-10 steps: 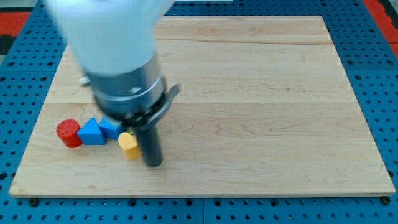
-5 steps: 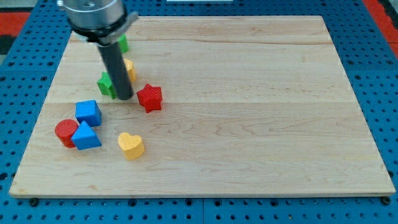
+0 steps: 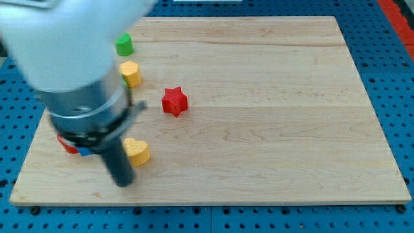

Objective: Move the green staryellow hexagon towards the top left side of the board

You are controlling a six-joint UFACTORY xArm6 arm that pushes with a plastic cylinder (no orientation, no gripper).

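Yellow hexagon (image 3: 130, 73) sits near the board's upper left, just below the green block (image 3: 124, 44) and apart from it; green star not visible as such, only a sliver of green at the arm's edge beside the hexagon, shape can't tell. No pincer on this rig, just a rod, so no open/closed state to give.

Largest first: wooden board (image 3: 272, 97) fills most of the view, lying on a blue pegboard (image 3: 394, 77). The arm (image 3: 71, 65), white upper body and grey collar, blurred, covers the view's left third and hides part of the board's left side. Dark rod drops from the collar toward the view's bottom; my tip (image 3: 122, 182) is on the board near the bottom-left edge, just below and left of the yellow heart (image 3: 137, 151), close to it, contact can't tell.

Red star (image 3: 174, 101) lies alone right of the arm, well apart from the hexagon and heart. The green block is near the top-left edge, looks roundish, shape not clear. Red block (image 3: 66, 144) and blue block (image 3: 85, 152) peek out under the collar at the view's left, mostly hidden, shapes can't tell. My tip is well apart from the hexagon, which is up-view from it.
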